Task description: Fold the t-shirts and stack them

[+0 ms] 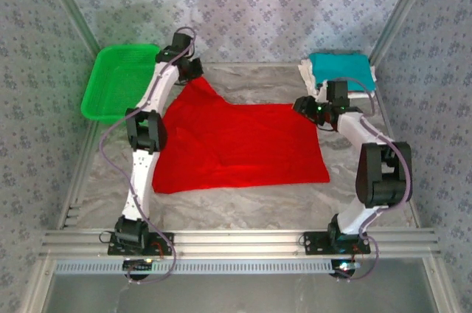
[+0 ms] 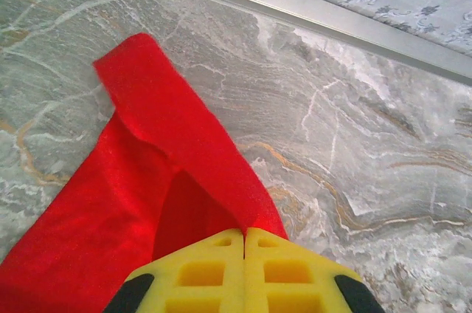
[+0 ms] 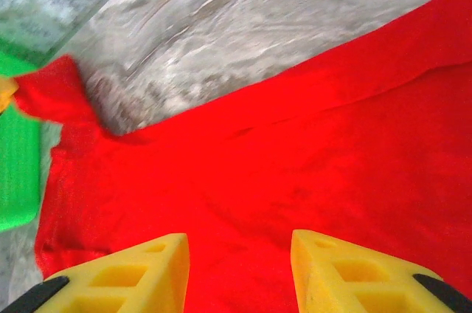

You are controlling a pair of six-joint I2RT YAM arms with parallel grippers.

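Grey marble-look table [image 1: 243,202], patterned wallpaper on walls [image 1: 258,3] round it. Red t-shirt [image 1: 236,143] lies spread across table centre, mostly flat w/ a few creases; its far-left corner is drawn out to a point toward the back. Left gripper [image 2: 244,233] sits at that corner, yellow fingers [image 2: 203,272] pressed together, pinching a folded strip of the red cloth; in left wrist view the strip runs from the fingertips out over bare table. Right gripper [image 3: 240,243] is at the shirt's far-right corner, jaws apart w/ nothing between them, red cloth below; can't tell if fingertips touch it. Teal t-shirt [image 1: 335,66] is folded at back-right corner, on top of whitish t-shirt [image 1: 304,73], whose edge shows at left of the pile. Green mesh basket [image 1: 118,80] sits back-left, just beside left arm's wrist, apart from the red shirt.
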